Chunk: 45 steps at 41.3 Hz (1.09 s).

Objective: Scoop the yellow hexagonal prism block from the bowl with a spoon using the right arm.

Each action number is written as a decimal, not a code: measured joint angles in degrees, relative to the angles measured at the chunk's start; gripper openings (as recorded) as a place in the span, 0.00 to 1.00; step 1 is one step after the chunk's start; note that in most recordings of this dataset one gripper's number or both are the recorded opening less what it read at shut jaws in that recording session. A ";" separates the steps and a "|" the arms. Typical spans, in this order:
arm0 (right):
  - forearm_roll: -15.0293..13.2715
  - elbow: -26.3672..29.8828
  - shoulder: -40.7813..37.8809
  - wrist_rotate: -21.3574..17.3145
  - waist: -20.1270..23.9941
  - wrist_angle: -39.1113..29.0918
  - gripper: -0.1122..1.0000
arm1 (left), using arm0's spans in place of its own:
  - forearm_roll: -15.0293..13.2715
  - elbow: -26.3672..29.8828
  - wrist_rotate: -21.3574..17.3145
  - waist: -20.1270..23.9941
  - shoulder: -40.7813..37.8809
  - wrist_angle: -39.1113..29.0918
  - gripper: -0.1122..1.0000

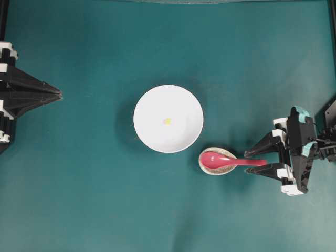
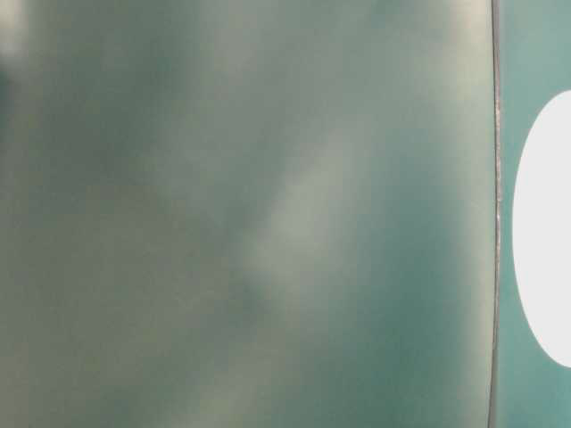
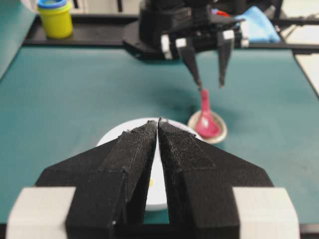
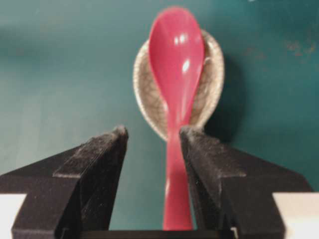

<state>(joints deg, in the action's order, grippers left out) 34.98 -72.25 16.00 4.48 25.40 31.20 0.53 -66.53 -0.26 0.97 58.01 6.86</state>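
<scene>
Both jaws of the right gripper (image 4: 152, 137) stand apart, straddling the spoon (image 4: 175, 64) handle, ready to grasp it.

Even bright light; table-level view blurred, wrist foregrounds soft.
</scene>
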 measured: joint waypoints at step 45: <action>0.35 -3.43 -23.99 -8.70 7.12 29.97 0.56 | 0.09 0.00 0.00 0.00 -0.09 -1.23 0.20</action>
<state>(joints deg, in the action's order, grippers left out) 35.33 -75.67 -8.00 -4.22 32.52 61.17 0.62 -66.53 -0.26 0.97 57.92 5.63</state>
